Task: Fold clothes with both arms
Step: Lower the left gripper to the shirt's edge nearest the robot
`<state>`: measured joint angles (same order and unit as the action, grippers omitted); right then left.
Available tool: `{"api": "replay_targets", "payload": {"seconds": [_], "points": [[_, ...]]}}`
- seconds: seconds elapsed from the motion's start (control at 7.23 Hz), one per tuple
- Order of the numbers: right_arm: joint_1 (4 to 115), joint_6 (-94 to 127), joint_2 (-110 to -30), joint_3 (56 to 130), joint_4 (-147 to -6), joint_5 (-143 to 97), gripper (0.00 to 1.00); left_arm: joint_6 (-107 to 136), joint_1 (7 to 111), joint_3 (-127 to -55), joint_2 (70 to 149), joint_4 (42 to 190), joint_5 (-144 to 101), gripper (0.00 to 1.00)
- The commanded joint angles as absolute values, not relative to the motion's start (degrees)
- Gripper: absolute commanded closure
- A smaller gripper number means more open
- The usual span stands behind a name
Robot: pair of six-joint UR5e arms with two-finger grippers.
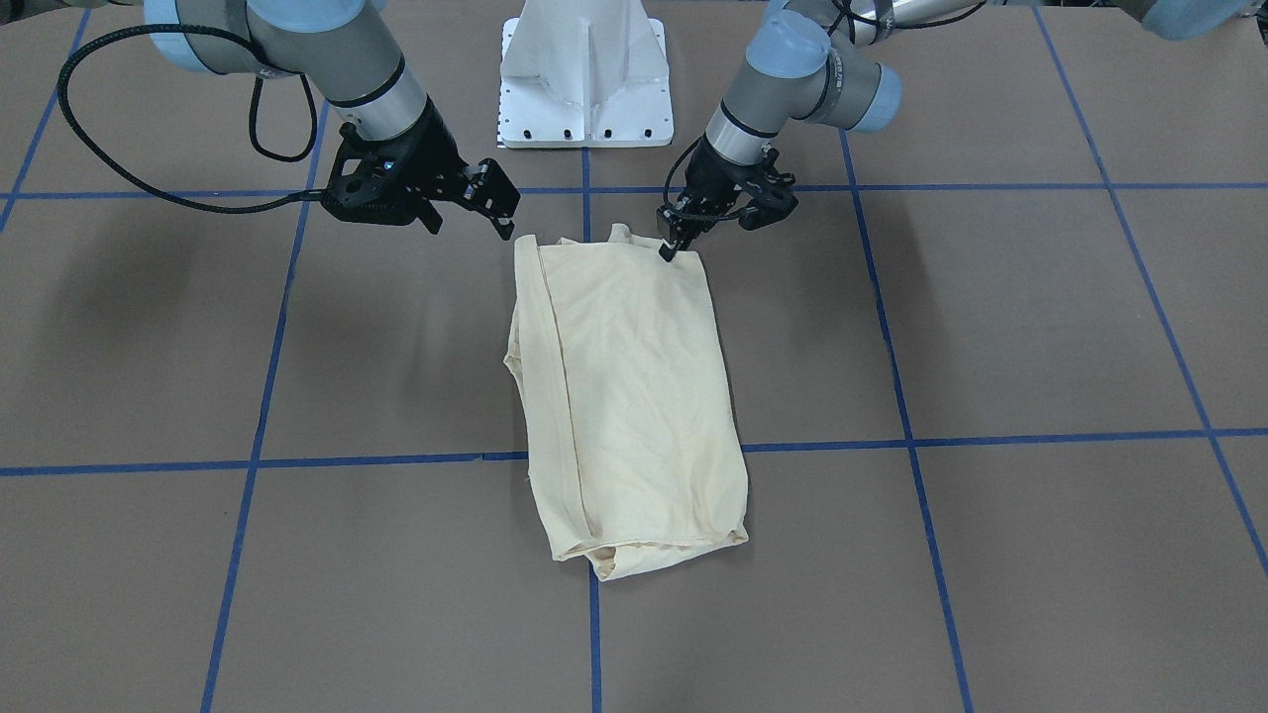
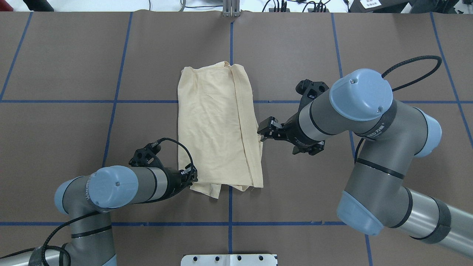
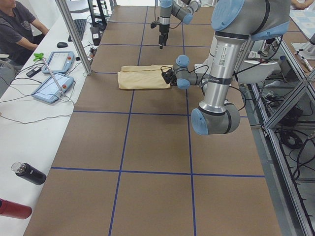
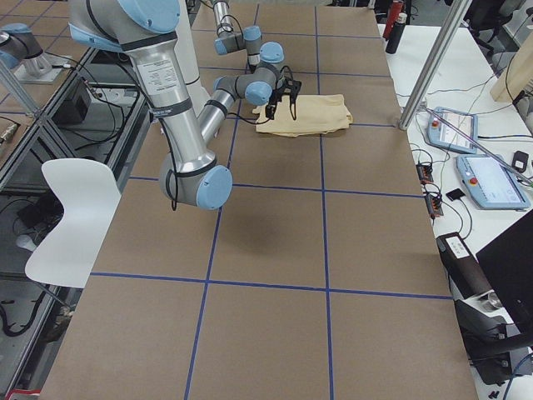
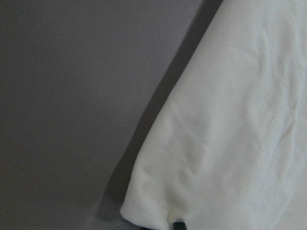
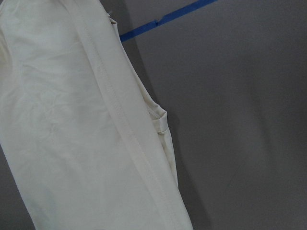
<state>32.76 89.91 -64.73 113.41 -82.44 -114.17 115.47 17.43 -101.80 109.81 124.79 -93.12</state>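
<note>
front-facing view: the shirt (image 1: 634,396) lies folded into a long strip mid-bench (image 1: 991,327), with the left fingers (image 1: 672,245) down on one robot-side corner; pinching or only touching, i cannot tell. the right fingers (image 1: 503,203) hang spread just off the other robot-side corner, holding nothing. overhead: the likely step is carrying this near end over the far one, so both corners want gripping through all layers and lifting level. left wrist view: only cloth edge and a dark tip show. right wrist view: loose hems stack along the edge, so bite deep enough to catch them.
</note>
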Motion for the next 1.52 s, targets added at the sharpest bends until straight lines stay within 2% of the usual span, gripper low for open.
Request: {"api": "replay_targets", "payload": {"seconds": [0.0, 0.28, 0.55, 0.83, 1.38], "points": [[32.7, 89.9, -64.7, 113.4, -82.4, -114.2, 0.00, 115.0, 17.5, -106.2, 109.8, 117.1, -93.3, 0.19], [32.7, 89.9, -64.7, 113.4, -82.4, -114.2, 0.00, 114.9, 17.5, -107.8, 109.9, 112.5, -93.3, 0.16], [32.7, 89.9, -64.7, 113.4, -82.4, -114.2, 0.00, 114.9, 17.3, -106.6, 110.0, 112.8, -93.3, 0.16], [32.8, 89.9, -64.8, 113.4, -82.4, -114.2, 0.00, 114.9, 17.3, -102.2, 112.8, 112.9, -92.9, 0.16], [33.0, 89.9, -64.7, 113.5, -82.4, -114.3, 0.00, 114.9, 17.4, -102.5, 112.9, 112.9, -93.2, 0.17]]}}
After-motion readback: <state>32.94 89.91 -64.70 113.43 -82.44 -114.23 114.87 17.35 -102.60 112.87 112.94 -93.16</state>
